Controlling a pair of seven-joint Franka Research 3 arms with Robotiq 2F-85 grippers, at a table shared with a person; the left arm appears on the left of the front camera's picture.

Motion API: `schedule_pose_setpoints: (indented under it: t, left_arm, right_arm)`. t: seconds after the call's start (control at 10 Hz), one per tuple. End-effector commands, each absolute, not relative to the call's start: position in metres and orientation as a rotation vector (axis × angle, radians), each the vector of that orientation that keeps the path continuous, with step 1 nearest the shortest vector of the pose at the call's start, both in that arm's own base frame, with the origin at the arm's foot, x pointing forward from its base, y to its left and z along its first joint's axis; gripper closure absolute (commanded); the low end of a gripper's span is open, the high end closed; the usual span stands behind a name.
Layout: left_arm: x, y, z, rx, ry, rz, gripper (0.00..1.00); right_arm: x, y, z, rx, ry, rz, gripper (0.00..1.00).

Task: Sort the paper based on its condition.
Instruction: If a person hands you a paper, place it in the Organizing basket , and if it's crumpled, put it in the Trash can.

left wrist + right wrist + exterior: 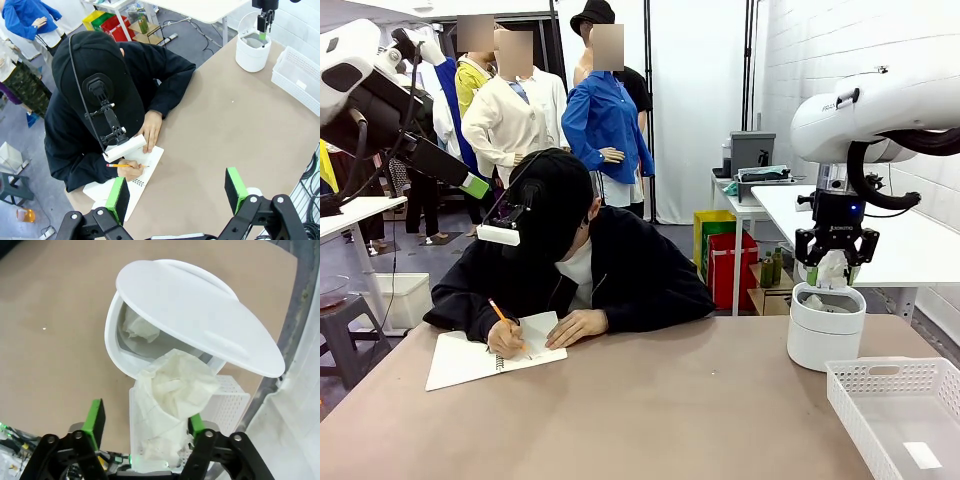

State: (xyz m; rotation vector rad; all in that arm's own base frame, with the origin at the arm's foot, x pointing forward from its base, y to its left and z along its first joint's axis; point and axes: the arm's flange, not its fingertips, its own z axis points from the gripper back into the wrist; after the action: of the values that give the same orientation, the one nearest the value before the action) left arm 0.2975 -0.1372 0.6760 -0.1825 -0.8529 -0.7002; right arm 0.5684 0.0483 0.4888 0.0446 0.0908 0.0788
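A crumpled white paper point(172, 395) hangs between the fingers of my right gripper point(146, 421). It leans on the right green pad point(196, 424) and stands clear of the left one, so the jaws are open. The gripper point(835, 268) hovers just over the white bin point(826, 330), whose swing lid point(200, 315) is tilted open. Another crumpled paper point(137, 327) lies inside the bin. My left gripper point(176, 195) is open and empty, high above the table over the person's side.
A white slotted basket point(895, 385) stands at the front right with a flat slip of paper point(923, 455) in it. Across the table a person in black leans over a notebook point(470, 358), writing with a pencil point(125, 165). Bare table lies between them.
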Motion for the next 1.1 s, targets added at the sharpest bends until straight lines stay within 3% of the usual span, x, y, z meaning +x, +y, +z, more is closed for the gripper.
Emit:
schedule_pose_setpoints:
  t: [0.0,0.5,1.0]
  left_arm:
    - [0.298,-0.136,0.676,-0.188,-0.857,-0.699,0.00]
    - [0.298,-0.136,0.676,-0.188,-0.857,-0.699,0.00]
    - [0.298,-0.136,0.676,-0.188,-0.857,-0.699,0.00]
  right_arm:
    - [0.563,0.049,0.486,0.034,0.095,0.051,0.00]
    - [0.578,0.048,0.447,-0.015,0.268,0.086,0.00]
    - [0.570,0.073,0.474,-0.120,0.006,0.300,0.00]
